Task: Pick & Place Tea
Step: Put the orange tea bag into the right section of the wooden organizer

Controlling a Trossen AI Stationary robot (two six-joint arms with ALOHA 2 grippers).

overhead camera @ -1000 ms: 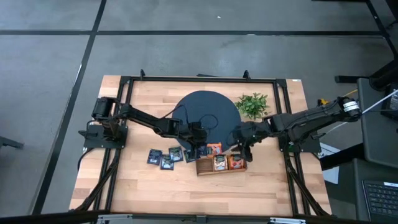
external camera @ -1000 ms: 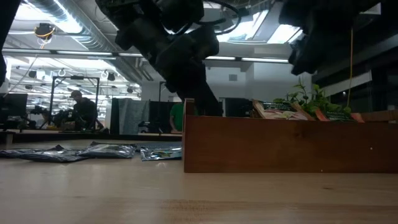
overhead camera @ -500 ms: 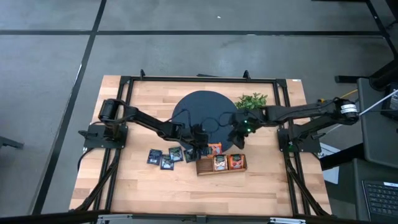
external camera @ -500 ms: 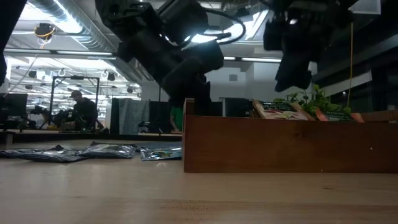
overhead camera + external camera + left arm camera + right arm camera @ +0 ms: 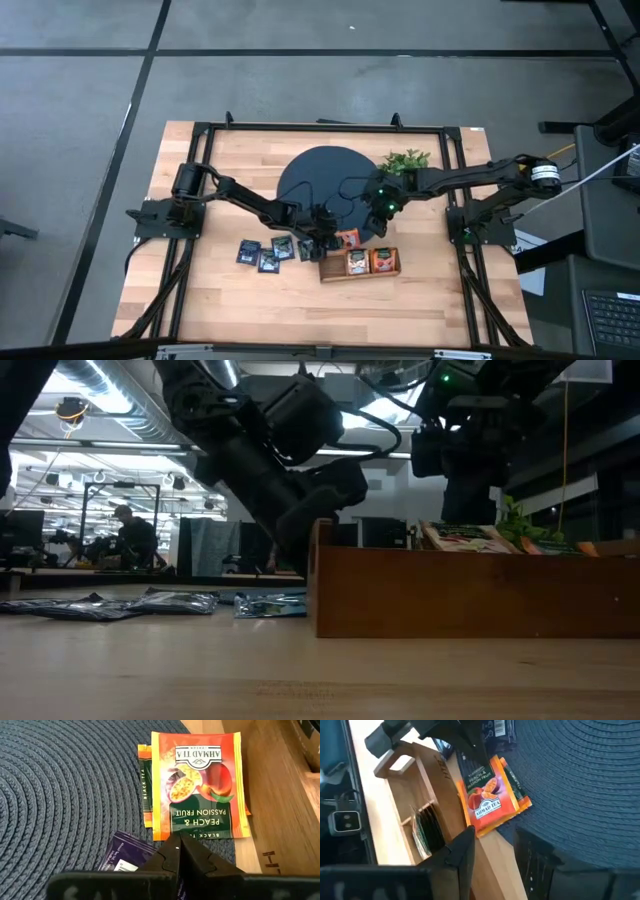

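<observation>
An orange-red tea sachet (image 5: 200,785) lies flat, half on the round dark mat (image 5: 330,180) and half on the table, just beyond the wooden tray (image 5: 331,277). A second orange sachet and a navy one (image 5: 125,857) peek out beside it. My left gripper (image 5: 322,245) is shut, with its tips (image 5: 176,844) low at the orange sachet's edge, next to the tray's left end (image 5: 322,560). My right gripper (image 5: 380,226) hangs open above the same sachet (image 5: 490,802), touching nothing. Two of the tray's compartments hold sachets. My left gripper comes slanting down from the table's left with shut fingers. Its tips stand at the edge of the orange sachet (image 5: 172,836), where the navy sachet lies beside it. Whether they press on a sachet or only on the mat I cannot tell.
Several dark sachets (image 5: 268,255) lie loose on the table left of the tray. A small green plant (image 5: 405,162) stands at the mat's far right. A black frame (image 5: 320,127) borders the table. Bare wood lies in front of the tray.
My left gripper has sunk toward the table at the tray's left end, still shut. The tray has slid a little toward the table's right. My right gripper has swung from above the tray's right end toward the far left, over the orange sachet, rolling as it went.
</observation>
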